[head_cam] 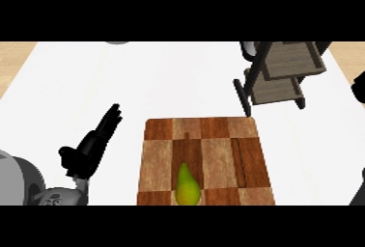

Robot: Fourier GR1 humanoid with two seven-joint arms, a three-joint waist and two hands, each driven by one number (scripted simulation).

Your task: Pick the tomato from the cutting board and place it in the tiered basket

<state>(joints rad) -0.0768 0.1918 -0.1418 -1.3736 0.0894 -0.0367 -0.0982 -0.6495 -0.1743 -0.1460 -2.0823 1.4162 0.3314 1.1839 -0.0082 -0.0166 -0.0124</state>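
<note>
While the left hand point(89, 147) rests open-fingered, nothing's grabbed.
Yellow-green fruit point(186, 185) lies on the cutting board point(214, 140), right of that hand.

text: none legible; labels: none; brands: none; numbers: none; signs: none

A white counter top point(171, 82) spans between tan floor strips point(16, 54).
</note>
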